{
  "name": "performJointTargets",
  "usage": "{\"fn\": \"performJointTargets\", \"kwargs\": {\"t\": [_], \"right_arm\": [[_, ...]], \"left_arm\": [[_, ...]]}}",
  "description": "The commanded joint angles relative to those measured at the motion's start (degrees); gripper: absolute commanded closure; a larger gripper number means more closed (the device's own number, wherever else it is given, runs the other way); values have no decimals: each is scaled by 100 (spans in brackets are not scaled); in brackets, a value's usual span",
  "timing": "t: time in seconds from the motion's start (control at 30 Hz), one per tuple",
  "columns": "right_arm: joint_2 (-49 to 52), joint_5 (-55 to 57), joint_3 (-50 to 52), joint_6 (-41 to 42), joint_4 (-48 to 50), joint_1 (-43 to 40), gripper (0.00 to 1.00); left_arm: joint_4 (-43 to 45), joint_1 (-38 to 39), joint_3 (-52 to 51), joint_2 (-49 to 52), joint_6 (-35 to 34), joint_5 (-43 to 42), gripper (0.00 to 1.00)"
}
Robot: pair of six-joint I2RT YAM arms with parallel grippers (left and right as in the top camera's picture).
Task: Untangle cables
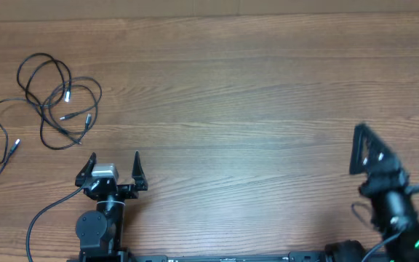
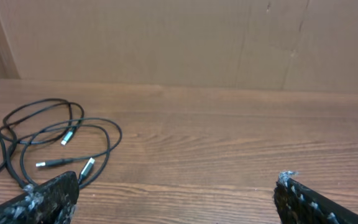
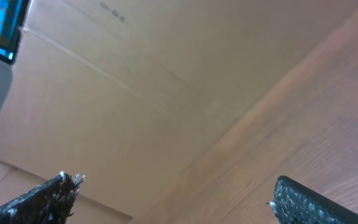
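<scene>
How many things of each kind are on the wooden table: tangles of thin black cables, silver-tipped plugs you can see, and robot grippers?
Tangle of thin black cables: 1
Silver-tipped plugs: 4
Robot grippers, left gripper and right gripper, both open: 2
Total: 7

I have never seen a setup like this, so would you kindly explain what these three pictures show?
Two robot arms sit at a brown wooden table. The overhead picture looks straight down; the other two come from cameras on each wrist, with fingertips at the bottom edge. The left gripper and right gripper are both open and hold nothing. Thin black cables with silver-tipped plugs lie in tangled loops on the table's far left, also seen from the left wrist. The right wrist camera sees mostly table and a cardboard wall.
</scene>
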State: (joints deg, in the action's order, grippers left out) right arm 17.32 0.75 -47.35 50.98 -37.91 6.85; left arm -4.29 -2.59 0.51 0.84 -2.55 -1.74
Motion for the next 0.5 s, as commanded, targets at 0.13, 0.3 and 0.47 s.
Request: {"fn": "performJointTargets", "kwargs": {"t": [0.13,0.3,0.47], "right_arm": [[-1703,-131,2024,-59,372,15,0],[-1716,44,3375,-3128,4103,15,0],[-1716,92,4603,-4450,6614,15,0]], "left_arm": [[-15,55,-24,-59,129,7,0],[-15,55,-24,-59,129,7,0],[-15,55,-24,-59,129,7,0]]}}
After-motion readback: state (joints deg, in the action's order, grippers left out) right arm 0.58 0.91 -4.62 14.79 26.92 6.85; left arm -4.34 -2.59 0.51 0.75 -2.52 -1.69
